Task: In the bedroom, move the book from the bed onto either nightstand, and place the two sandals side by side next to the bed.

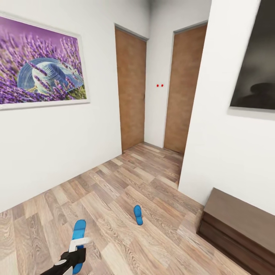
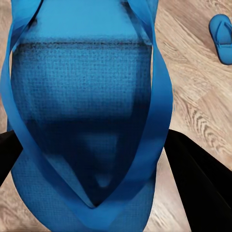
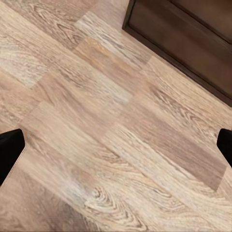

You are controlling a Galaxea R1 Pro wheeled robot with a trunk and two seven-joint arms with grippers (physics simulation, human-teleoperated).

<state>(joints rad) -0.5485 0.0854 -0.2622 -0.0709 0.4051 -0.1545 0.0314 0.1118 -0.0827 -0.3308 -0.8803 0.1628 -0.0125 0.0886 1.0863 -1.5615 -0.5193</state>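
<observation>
At the lower left of the head view, the left hand grips one blue sandal by its toe end, heel pointing away over the wood-plank floor. In the left wrist view that sandal sits between the dark fingers, which press in on its sides. Further right, the second sandal lies flat on the floor, well apart from the first. Right again, a low dark cabinet stands against the white wall. In the right wrist view the right hand has its fingertips spread wide above bare planks, holding nothing.
</observation>
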